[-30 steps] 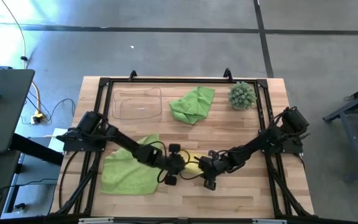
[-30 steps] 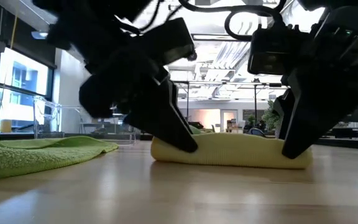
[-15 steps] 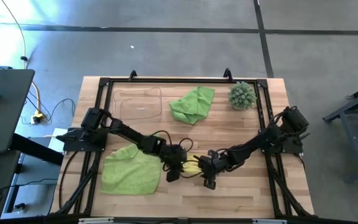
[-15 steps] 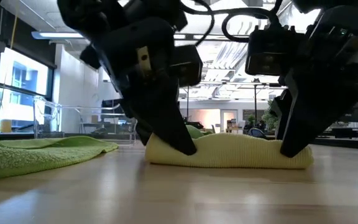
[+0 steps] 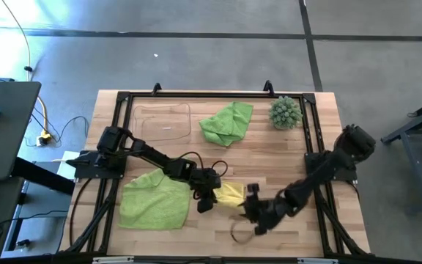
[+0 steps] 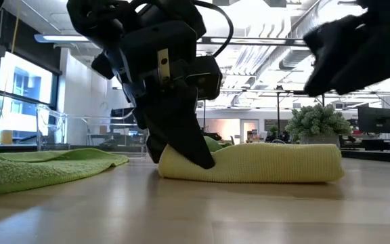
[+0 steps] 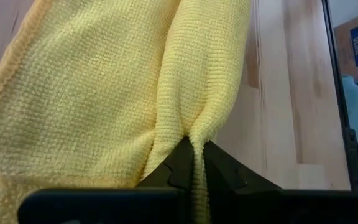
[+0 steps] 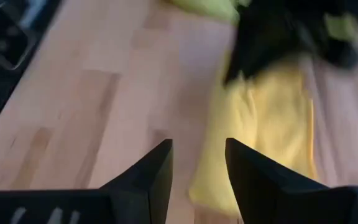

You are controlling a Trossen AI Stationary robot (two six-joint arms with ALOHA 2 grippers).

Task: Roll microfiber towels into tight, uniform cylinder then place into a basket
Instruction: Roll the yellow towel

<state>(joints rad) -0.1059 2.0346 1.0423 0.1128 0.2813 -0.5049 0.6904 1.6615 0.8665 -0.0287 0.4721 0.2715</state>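
Observation:
The yellow towel (image 5: pixel 231 194), loosely rolled, lies on the table near the middle front; it also shows in the low view (image 6: pixel 269 164). My left gripper (image 5: pixel 205 193) is shut on its left end. My right gripper (image 5: pixel 259 218) is open and empty, raised above the table just near and right of the roll; in its wrist view (image 8: pixel 197 168) the towel (image 8: pixel 272 118) lies ahead. One lime green towel (image 5: pixel 154 202) lies flat at the front left. The other lime green towel (image 5: pixel 227 122) lies crumpled at the back. The clear basket (image 5: pixel 163 122) stands at the back left. My left gripper pinches a raised fold of the yellow towel (image 7: pixel 194 140) between its two shut fingers, at the roll's left end (image 6: pixel 171 163). The fingers (image 6: pixel 185 139) come from above, slanting down. The towel lies on the table, bunched where it is pinched.
A spiky green ball plant (image 5: pixel 286 112) stands at the back right. A black frame (image 5: pixel 127 97) runs round the tabletop. Bare wood lies in front of the yellow towel (image 5: pixel 218 235).
My right gripper has let go of the yellow roll's right end, risen and drawn back toward the table's near right. My left gripper has closed on the roll's left end. The roll stays on the table.

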